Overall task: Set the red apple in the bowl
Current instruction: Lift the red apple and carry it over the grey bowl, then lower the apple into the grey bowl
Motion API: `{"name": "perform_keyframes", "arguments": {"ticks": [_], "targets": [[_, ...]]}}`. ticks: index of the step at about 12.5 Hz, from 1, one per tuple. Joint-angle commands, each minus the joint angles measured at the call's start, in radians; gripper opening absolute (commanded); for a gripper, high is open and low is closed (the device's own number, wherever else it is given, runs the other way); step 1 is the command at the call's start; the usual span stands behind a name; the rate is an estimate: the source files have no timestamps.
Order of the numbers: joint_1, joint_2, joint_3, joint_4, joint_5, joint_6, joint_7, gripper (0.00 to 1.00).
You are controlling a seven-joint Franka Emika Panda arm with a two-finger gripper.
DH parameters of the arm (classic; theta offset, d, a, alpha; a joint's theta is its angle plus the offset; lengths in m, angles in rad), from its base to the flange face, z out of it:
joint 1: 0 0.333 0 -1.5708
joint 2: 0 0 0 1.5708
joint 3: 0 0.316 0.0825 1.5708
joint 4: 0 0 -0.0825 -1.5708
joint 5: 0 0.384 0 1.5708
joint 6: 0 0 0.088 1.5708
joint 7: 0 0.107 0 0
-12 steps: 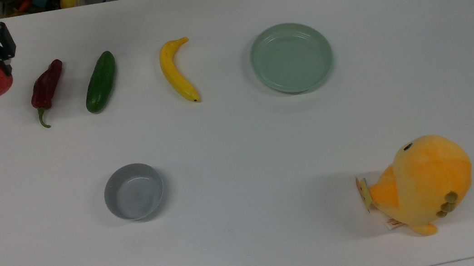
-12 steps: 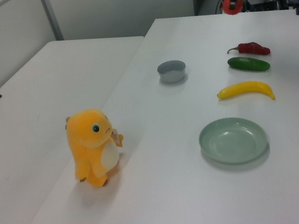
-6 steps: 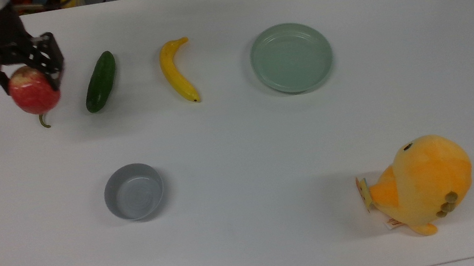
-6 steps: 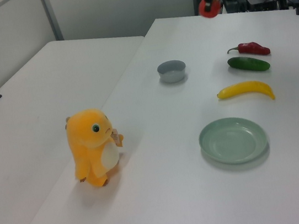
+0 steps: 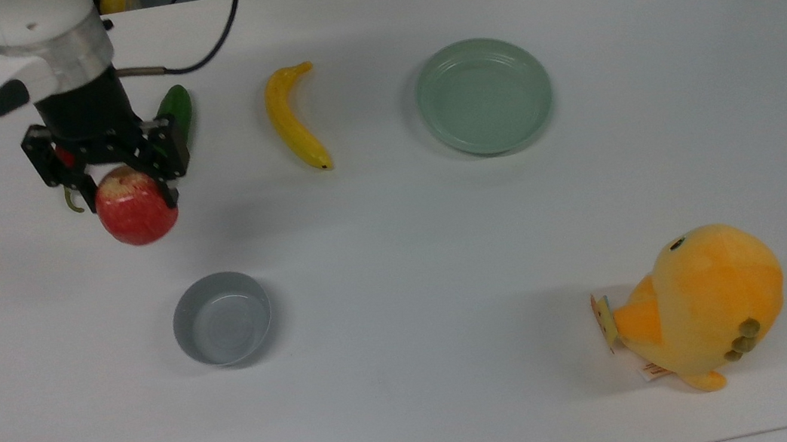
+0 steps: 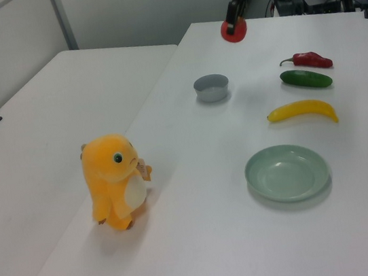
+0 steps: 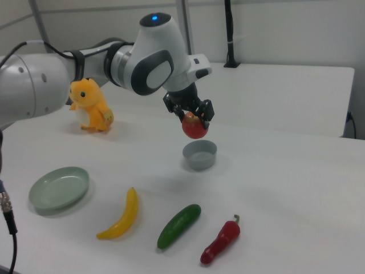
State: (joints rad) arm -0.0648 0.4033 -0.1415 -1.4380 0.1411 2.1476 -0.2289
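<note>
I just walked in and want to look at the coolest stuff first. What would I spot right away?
Probably the red apple, held up in the air by the robot's gripper, whose jaws are shut on it above the table, near the small grey bowl. Next, the bright orange plush toy standing near the table edge at the left view's left. Then the yellow banana, lying between the cucumber and the pale green plate.

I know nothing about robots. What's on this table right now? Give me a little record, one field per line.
Gripper: shut on round red apple, held in the air
Small grey bowl: empty, on the white table
Pale green plate: empty
Yellow banana: lying between plate and dark green cucumber
Dark red chili pepper: beside the cucumber
Orange plush toy: standing apart from the rest
</note>
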Motion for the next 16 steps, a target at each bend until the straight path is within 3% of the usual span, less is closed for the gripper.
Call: {"name": "perform_keyframes", "arguments": {"ticks": [1, 9, 16], "targets": [[0.046, 0.092, -0.004, 0.027, -0.003, 0.148, 0.052, 0.10], [0.091, 0.232, -0.004, 0.018, -0.005, 0.369, 0.053, 0.10], [0.091, 0.249, -0.004, -0.007, -0.026, 0.383, 0.052, 0.15]]}}
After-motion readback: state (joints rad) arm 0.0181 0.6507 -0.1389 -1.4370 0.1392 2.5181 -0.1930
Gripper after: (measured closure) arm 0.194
